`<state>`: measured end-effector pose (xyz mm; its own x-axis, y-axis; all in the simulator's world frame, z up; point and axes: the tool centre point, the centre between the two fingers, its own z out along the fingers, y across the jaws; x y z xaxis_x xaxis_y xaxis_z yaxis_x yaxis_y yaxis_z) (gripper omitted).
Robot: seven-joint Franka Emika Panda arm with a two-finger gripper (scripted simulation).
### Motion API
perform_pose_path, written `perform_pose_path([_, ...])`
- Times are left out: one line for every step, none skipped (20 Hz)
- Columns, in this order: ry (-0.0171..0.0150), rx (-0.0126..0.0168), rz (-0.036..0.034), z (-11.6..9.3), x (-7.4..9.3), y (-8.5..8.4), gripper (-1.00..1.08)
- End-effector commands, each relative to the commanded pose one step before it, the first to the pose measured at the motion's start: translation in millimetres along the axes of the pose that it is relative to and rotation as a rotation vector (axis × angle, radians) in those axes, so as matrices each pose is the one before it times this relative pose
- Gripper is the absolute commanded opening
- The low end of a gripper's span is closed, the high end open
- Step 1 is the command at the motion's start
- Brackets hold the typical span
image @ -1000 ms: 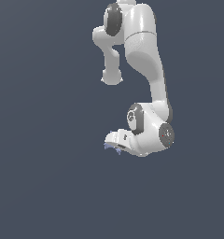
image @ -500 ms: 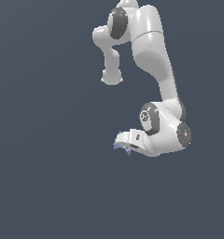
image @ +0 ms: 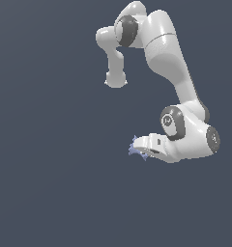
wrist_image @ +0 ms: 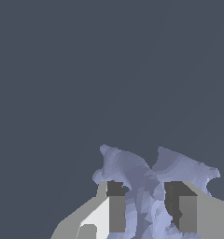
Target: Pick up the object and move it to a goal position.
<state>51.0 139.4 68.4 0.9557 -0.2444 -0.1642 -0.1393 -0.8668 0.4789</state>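
The object (image: 135,148) is a small pale periwinkle-blue spiky lump. In the exterior view only a few of its spikes show at the tip of my white gripper (image: 139,148); the hand hides the rest. In the wrist view the object (wrist_image: 144,179) fills the space between my two fingers, with spikes sticking out past both fingertips (wrist_image: 116,200). My gripper (wrist_image: 145,205) is shut on the object and holds it in the air against the plain dark grey background.
My white arm (image: 166,53) rises behind the gripper toward the top of the exterior view. A plain dark grey-blue surface (image: 50,169) fills the rest of both views.
My gripper has moved toward the exterior view's right with the object in it. The arm's lower links swung the same way. The grasp is unchanged.
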Motion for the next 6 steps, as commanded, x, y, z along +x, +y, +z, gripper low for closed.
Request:
perform_pose_path([-0.00048, -0.00019, 0.00126, -3.71, -0.44, -4.42, -1.0])
perform_pose_path([0.0, 0.0, 0.0, -0.89, -0.14, -1.19, -1.0])
perform_pose_path([-0.00007, -0.00045, -0.00051, -0.55, -0.17, -1.34, -1.0])
perform_pose_path([0.0, 0.0, 0.0, -0.48, -0.07, -0.64, -1.0])
perform_pose_path([0.0, 0.0, 0.0, -0.28, -0.04, -0.38, -1.0])
perform_pose_path([0.0, 0.0, 0.0, -0.09, -0.01, -0.13, -1.0])
